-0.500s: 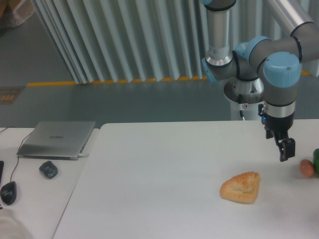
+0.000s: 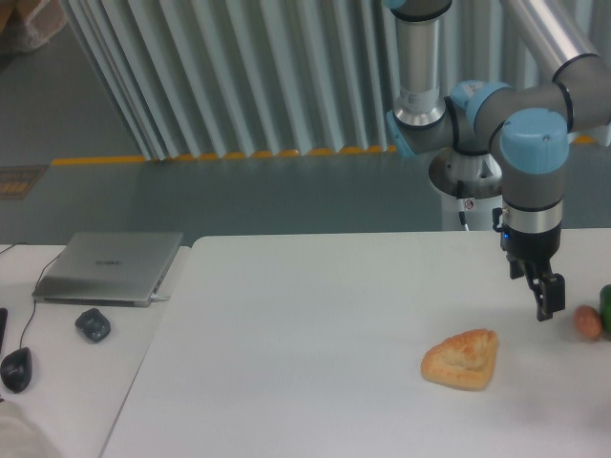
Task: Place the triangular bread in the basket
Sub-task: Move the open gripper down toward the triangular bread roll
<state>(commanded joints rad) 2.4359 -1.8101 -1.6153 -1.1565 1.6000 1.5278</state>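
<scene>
The black two-finger claw hangs from the grey-and-blue arm, pointing down over the right part of the white table. From this side angle the fingers show apart, with a gap between them, so the claw is open; it carries nothing. Compared with half a second ago it has dropped a little lower and the wrist has drifted slightly leftward, so the arm is descending. The golden-brown, puffy triangular bread lies flat on the table, below and to the left of the claw, near it but not touching, and has not shifted. To the right of the claw sit a small round reddish-brown ball and, at the picture's edge, a sliver of something green, too cropped to identify. No basket appears in this view; it must stand outside it. Far to the left, on the adjoining desk, lie a closed silver laptop, a small dark grey lump and a black computer mouse. Judgement: the approach is under way, the grasp not begun; the claw needs to move left over the pastry before going down.
</scene>
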